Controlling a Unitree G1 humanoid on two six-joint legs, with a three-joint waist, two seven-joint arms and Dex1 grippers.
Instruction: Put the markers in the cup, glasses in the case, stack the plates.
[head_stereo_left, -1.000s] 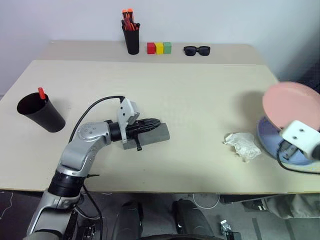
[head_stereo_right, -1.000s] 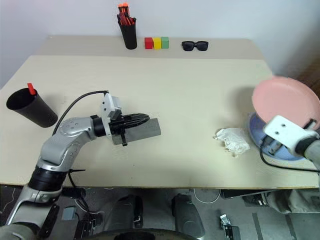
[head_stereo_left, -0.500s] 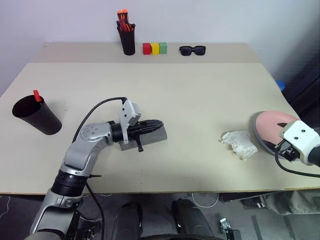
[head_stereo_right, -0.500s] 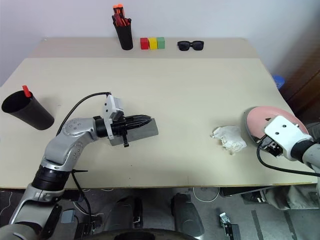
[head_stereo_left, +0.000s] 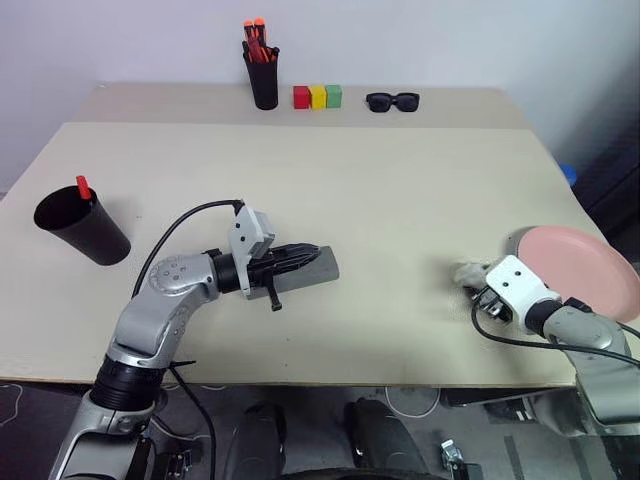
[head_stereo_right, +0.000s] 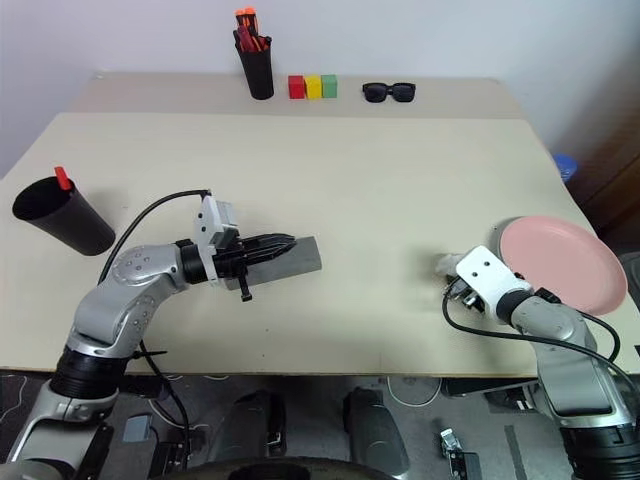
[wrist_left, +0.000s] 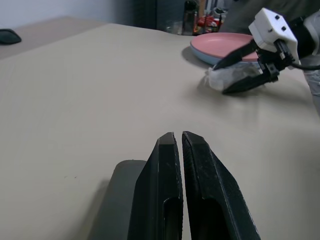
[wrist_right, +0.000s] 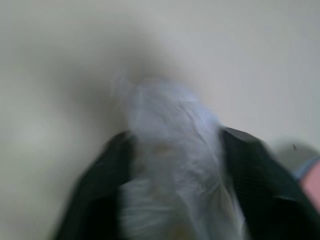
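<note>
Right fingers (head_stereo_right: 452, 290): I see them spread on either side of a crumpled white wad (wrist_left: 225, 77) near the worktop's (head_stereo_left: 400, 180) front edge; whether they grip it I cannot tell.
Plates: the pink plate (head_stereo_left: 580, 272) lies on the blue one (wrist_left: 200, 53), which only peeks out beneath, just beside the wad.
Left fingers (head_stereo_left: 305, 252): clenched together, empty, lying level over the grey case (head_stereo_left: 315, 271).
Case: closed; I cannot see what is inside.
Cup (head_stereo_left: 80, 226): at my left, with a red-tipped marker (head_stereo_left: 83, 186) standing in it.
Holder (head_stereo_left: 264, 80): far back, full of orange markers (head_stereo_left: 256, 36).
Back row: coloured blocks (head_stereo_left: 318, 96), then black sunglasses (head_stereo_left: 393, 101).
</note>
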